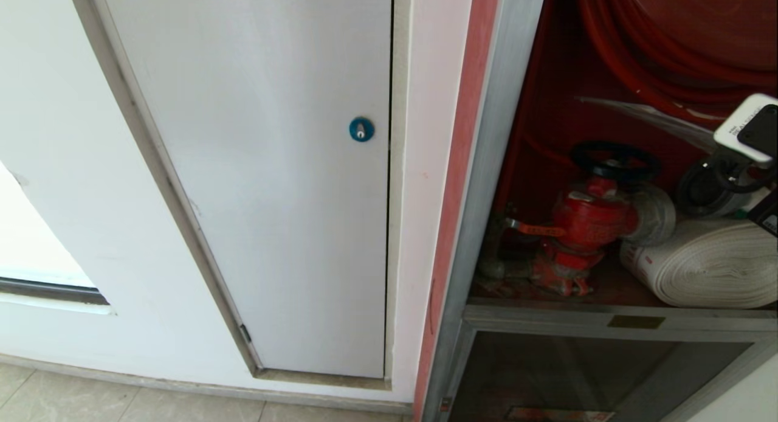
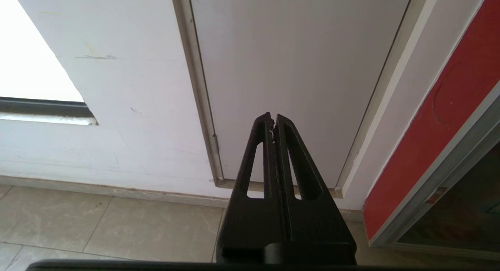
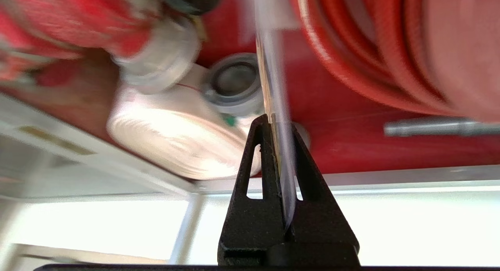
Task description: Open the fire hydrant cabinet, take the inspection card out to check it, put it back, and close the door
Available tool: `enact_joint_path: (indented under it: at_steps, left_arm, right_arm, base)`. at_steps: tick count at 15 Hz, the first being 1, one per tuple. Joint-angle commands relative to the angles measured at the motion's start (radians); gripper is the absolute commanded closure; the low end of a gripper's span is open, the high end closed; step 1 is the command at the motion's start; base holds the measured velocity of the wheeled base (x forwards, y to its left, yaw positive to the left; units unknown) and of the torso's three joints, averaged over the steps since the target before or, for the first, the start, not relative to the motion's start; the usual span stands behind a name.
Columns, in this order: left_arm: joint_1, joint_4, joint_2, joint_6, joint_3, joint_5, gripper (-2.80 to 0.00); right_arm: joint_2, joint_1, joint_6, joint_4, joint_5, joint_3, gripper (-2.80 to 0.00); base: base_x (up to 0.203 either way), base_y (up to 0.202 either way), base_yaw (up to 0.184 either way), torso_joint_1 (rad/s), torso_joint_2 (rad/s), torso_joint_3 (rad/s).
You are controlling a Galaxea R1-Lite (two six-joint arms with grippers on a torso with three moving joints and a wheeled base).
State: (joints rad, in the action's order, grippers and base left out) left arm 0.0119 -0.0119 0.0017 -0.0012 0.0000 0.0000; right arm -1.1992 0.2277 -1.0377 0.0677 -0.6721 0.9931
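Right pincer (image 3: 275,126) clamping inspection card (image 3: 269,68), red valve (image 1: 586,218), rolled hose (image 1: 711,264) near

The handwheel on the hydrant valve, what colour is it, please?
Black handwheel, clearest in the head view.

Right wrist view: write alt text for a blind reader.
The right hand is shut on the inspection card, seen edge-on in its clear sleeve, inside the red fire hydrant cabinet, with a rolled white hose and red hose reel behind.
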Motion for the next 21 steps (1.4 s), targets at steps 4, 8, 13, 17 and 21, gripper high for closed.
enact_joint_path:
  at_steps: [4, 8, 13, 17, 21]
  left_arm:
    - [0.000, 0.000, 0.001, 0.000, 0.005, 0.000, 0.00]
    - [0.000, 0.000, 0.001, 0.000, 0.005, 0.000, 0.00]
    - [0.000, 0.000, 0.001, 0.000, 0.005, 0.000, 0.00]
    - [0.000, 0.000, 0.001, 0.000, 0.005, 0.000, 0.00]
    - [0.000, 0.000, 0.001, 0.000, 0.005, 0.000, 0.00]
  right_arm:
    - [-0.100, -0.061, -0.144, 0.074, -0.009, 0.018, 0.00]
    - [-0.196, -0.106, -0.244, 0.250, 0.003, 0.014, 0.00]
    - [-0.227, -0.189, -0.377, 0.313, 0.159, 0.011, 0.00]
    - [-0.270, -0.294, -0.436, 0.321, 0.304, 0.011, 0.00]
    - [-0.331, -0.335, -0.457, 0.363, 0.382, 0.020, 0.00]
  base:
    - [0.000, 0.000, 0.000, 0.000, 0.00, 0.000]
    - [0.000, 0.000, 0.000, 0.000, 0.00, 0.000]
    - [0.000, 0.000, 0.000, 0.000, 0.00, 0.000]
    - [0.000, 0.000, 0.000, 0.000, 0.00, 0.000]
    - [0.000, 0.000, 0.000, 0.000, 0.00, 0.000]
